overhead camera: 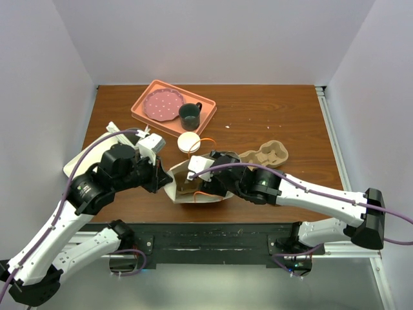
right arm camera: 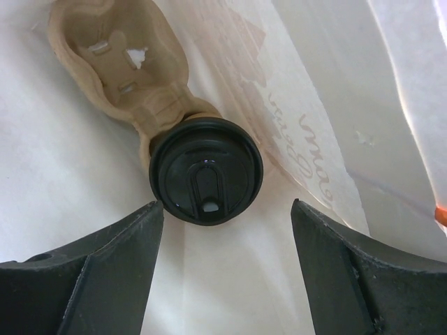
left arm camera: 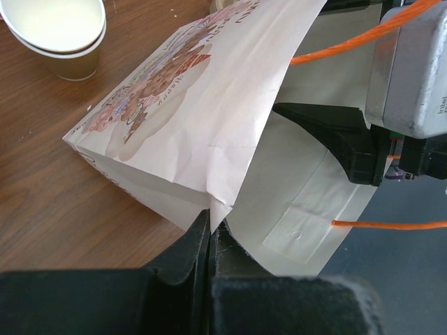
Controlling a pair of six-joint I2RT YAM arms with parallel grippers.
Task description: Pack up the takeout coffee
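Near the front edge of the table (overhead camera: 277,123), a white printed paper bag (overhead camera: 193,188) is standing upright, its mouth opening upward. The left gripper (left arm camera: 211,225) is pinching the left edge of the bag's mouth, its jaws pressed fully together on the paper. The right gripper (right arm camera: 227,216) is reaching into the mouth with its jaws standing wide apart, gripping nothing. The takeout coffee (right arm camera: 207,172) is sitting deep inside the bag, just beyond the fingertips, its black lid facing the wrist camera and its base seated in one slot of a tan cardboard carrier (right arm camera: 115,59). Behind the bag an uncovered paper cup (overhead camera: 189,142) is standing, and farther back a pink tray (overhead camera: 143,115) is holding a dotted plate (overhead camera: 161,104) and a dark green mug (overhead camera: 190,115).
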